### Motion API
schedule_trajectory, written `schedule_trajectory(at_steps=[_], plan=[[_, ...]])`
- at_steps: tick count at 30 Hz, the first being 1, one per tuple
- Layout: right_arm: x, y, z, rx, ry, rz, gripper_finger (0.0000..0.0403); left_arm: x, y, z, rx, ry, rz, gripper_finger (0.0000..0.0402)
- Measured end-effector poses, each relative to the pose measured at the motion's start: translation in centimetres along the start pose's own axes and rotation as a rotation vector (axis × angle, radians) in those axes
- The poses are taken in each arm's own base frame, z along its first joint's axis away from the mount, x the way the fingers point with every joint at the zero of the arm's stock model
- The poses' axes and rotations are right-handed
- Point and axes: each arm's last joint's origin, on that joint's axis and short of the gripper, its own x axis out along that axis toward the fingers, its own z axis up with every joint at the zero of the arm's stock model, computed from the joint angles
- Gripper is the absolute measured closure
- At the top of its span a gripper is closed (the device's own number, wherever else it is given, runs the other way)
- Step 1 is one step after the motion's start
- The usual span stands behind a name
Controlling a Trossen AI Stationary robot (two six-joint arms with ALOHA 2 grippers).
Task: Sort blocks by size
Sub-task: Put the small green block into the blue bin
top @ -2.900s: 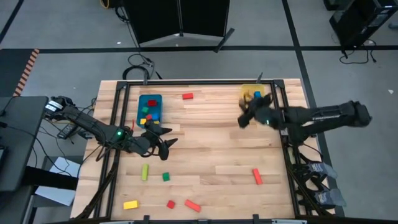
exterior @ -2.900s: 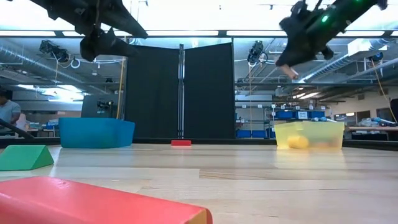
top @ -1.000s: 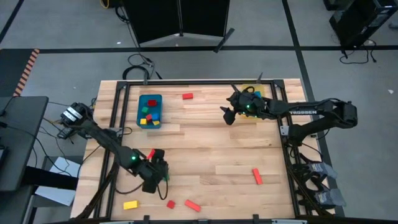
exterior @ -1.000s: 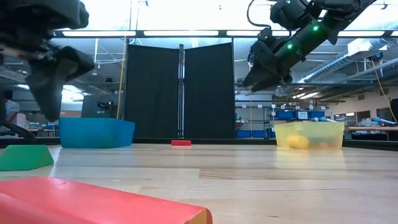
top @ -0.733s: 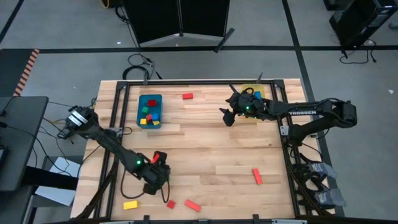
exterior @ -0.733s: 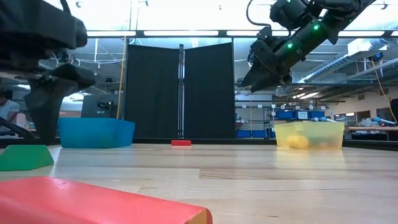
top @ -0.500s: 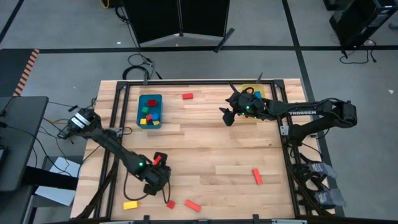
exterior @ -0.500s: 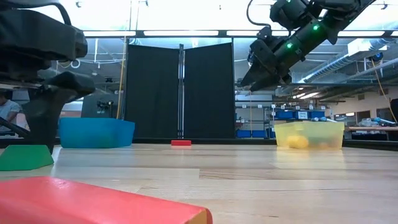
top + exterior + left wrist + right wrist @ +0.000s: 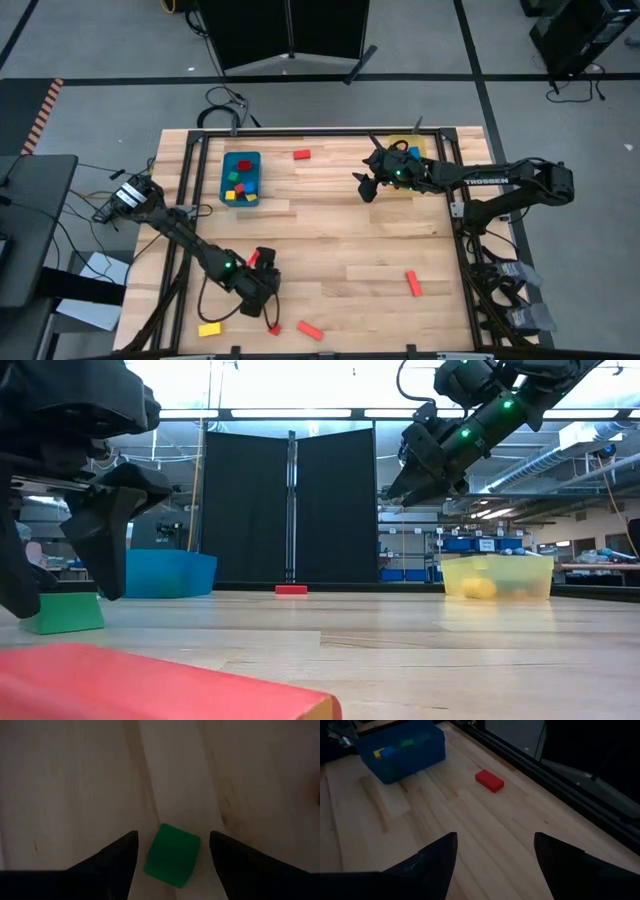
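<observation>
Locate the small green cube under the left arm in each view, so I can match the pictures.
High view: hidden beneath the left end effector, near the table's front left.
Low view: green cube at far left, between the dark fingers.
Left wrist view: cube between the open fingers.
Right wrist view: not in it.
Shared landmark: the left end effector.

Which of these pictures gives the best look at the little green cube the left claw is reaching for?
The left wrist view: the green cube sits in plain sight between the open left gripper fingers, on bare wood. The low view shows it from the side, partly behind a finger. In the high view the arm hides it; the right wrist view misses it.
</observation>
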Motion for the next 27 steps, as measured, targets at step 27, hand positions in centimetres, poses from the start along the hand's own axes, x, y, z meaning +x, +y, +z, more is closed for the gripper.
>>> schedule_trajectory(at_steps=[27], plan=[[-0.1,0.3,-0.1,-0.010,0.002,0.013,0.0138,1.6,-0.2,-0.7,-0.054,0.105,-0.054,0.0261]])
